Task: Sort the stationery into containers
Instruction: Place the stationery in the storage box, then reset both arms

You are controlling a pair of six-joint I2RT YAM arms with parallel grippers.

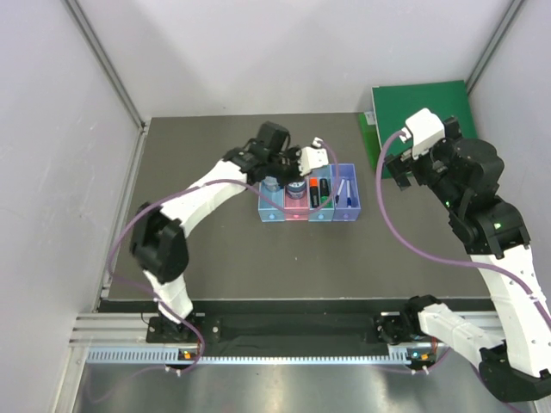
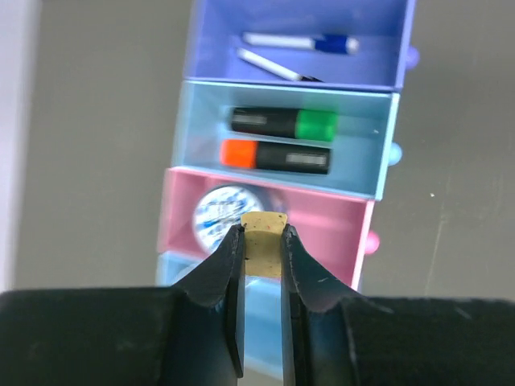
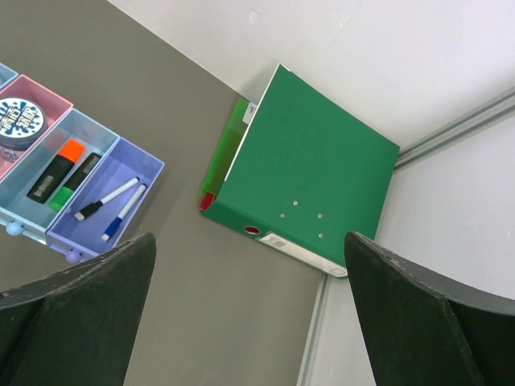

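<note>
Apparently the last sorting step was in hand: the left gripper [image 2: 264,236] had its jaws clamped on the small tan block [image 2: 265,223], held above the pink bin [image 2: 338,233], where a round tin [image 2: 219,211] lay. The next move probably called for lowering the block clear of the bin walls, then parting the jaws. The right gripper [image 3: 249,322] hung with its jaws wide apart.

Grey table [image 1: 224,258] (matte): bin row [image 1: 297,216], green binder [image 1: 419,116]
</note>
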